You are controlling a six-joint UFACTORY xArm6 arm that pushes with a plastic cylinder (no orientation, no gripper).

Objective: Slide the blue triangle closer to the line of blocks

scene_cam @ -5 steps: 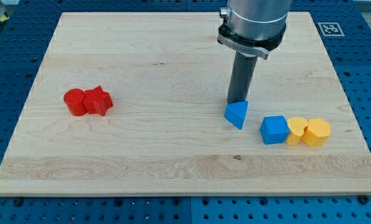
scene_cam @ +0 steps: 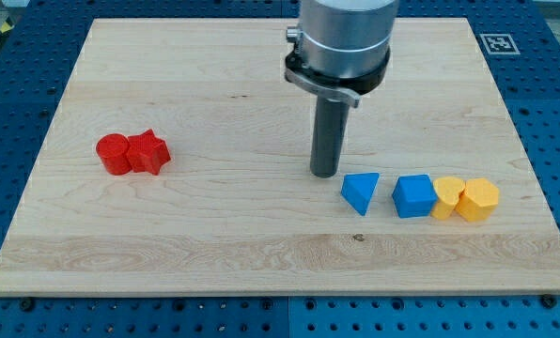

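Tip (scene_cam: 325, 175) has shifted to the view's left, now just left of blue triangle (scene_cam: 360, 191). Triangle slid a bit toward the front and turned; gap to blue block (scene_cam: 413, 195) remains. Tool is a plain rod, nothing to open or close.

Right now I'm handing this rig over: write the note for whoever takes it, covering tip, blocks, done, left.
My tip rests on the board, just left of the blue triangle, not touching it.
The triangle sits near the left end of the row: blue block, then two yellow blocks; a small gap remains.
Two red blocks lie far left, uninvolved.
Left: perhaps one short push toward the view's right to close the gap.
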